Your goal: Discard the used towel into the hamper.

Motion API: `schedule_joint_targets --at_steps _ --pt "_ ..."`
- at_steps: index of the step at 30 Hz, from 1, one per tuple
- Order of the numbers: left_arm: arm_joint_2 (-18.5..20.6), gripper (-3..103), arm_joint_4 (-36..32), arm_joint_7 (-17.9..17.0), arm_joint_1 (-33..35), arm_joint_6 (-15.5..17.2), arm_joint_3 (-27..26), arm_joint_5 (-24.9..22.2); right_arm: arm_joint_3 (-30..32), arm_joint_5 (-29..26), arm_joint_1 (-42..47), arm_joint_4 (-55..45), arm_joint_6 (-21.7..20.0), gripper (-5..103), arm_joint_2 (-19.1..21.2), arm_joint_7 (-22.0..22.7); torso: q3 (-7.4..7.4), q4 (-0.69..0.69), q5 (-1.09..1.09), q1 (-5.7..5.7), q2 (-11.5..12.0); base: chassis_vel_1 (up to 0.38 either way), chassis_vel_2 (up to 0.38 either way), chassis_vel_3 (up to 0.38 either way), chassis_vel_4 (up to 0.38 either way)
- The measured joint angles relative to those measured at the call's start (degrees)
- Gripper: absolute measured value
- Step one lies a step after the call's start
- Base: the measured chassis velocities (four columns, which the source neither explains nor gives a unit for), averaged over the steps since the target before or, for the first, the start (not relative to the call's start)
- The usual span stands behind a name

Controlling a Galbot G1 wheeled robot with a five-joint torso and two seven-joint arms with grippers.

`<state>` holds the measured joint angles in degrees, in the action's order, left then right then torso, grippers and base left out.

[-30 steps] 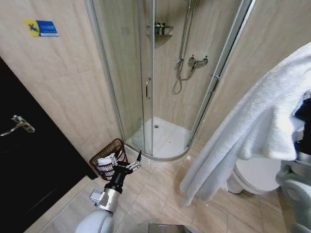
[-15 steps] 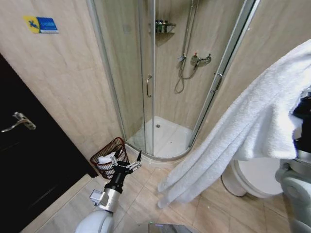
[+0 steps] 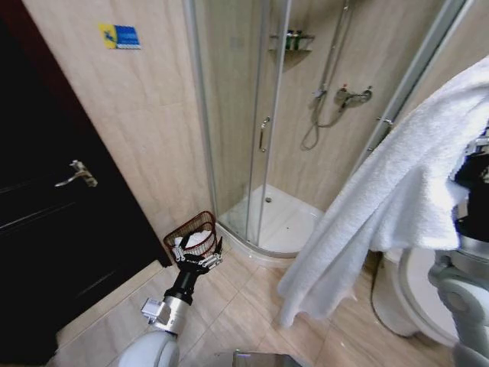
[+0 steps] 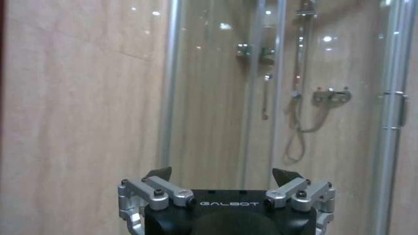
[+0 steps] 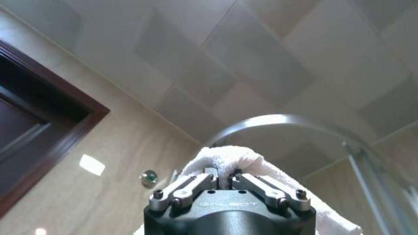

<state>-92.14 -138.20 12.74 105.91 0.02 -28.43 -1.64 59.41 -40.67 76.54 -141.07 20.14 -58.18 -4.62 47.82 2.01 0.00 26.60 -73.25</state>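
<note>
Towel (image 3: 397, 206) hangs from right end effector (image 5: 224, 182), held high at the right side of the head view; white, thick terry, big drape reaching down toward the floor (image 3: 237, 306) tiles. Right wrist view shows the fingers pinched together on a bunched fold of the cloth, so closed on the towel. Left end effector (image 3: 200, 260) sits low in front of the robot, jaws spread wide, nothing in it; left wrist view looks at the shower enclosure (image 3: 260, 153) glass.

Hamper (image 3: 192, 232) stands on the floor in the corner between the beige wall and the shower enclosure's curved base, next to the dark door (image 3: 53, 206). Reddish-brown wire, something white already inside it. Left end effector appears just in front of it in the head view. Towel well apart from hamper, off to the right.

Handling, judged: towel is soft, floppy, light to moderate in weight, not fragile, not slippery. The long tail will swing and trail, may catch the rim or spill over it. Pinch at a bunched fold looks adequate. Hamper looks small and light, could tip if the cloth drags it.
</note>
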Motion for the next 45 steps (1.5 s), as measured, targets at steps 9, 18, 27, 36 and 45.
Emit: schedule_joint_targets --at_steps 9,18,27,36,45 --pt "0.0 100 0.0 0.0 0.0 0.0 0.0 0.0 0.13 -0.25 0.08 -0.04 0.17 8 0.33 0.09 0.09 -0.01 0.0 0.07 -0.17 0.082 0.078 0.086 0.08" --pt "0.0 100 0.0 0.0 0.0 0.0 0.0 0.0 0.1 -0.24 0.07 -0.13 0.37 8 0.35 0.39 0.16 0.0 0.0 0.13 -0.28 0.085 0.08 0.083 0.079" --pt "0.0 100 0.0 0.0 0.0 0.0 0.0 0.0 0.14 -0.23 0.16 -0.29 0.78 8 0.4 0.45 0.19 0.0 0.0 0.17 -0.35 0.076 0.074 0.075 0.079" --pt "0.0 100 0.0 0.0 0.0 0.0 0.0 0.0 0.4 -0.14 0.3 -0.27 0.96 8 0.79 0.41 0.21 0.0 0.0 0.19 -0.4 0.056 0.063 0.06 0.069" --pt "0.0 100 0.0 0.0 0.0 0.0 0.0 0.0 0.22 -0.02 0.44 -0.34 1.21 8 0.55 -0.07 0.23 0.0 0.0 0.2 -0.42 0.062 0.068 0.065 0.061"
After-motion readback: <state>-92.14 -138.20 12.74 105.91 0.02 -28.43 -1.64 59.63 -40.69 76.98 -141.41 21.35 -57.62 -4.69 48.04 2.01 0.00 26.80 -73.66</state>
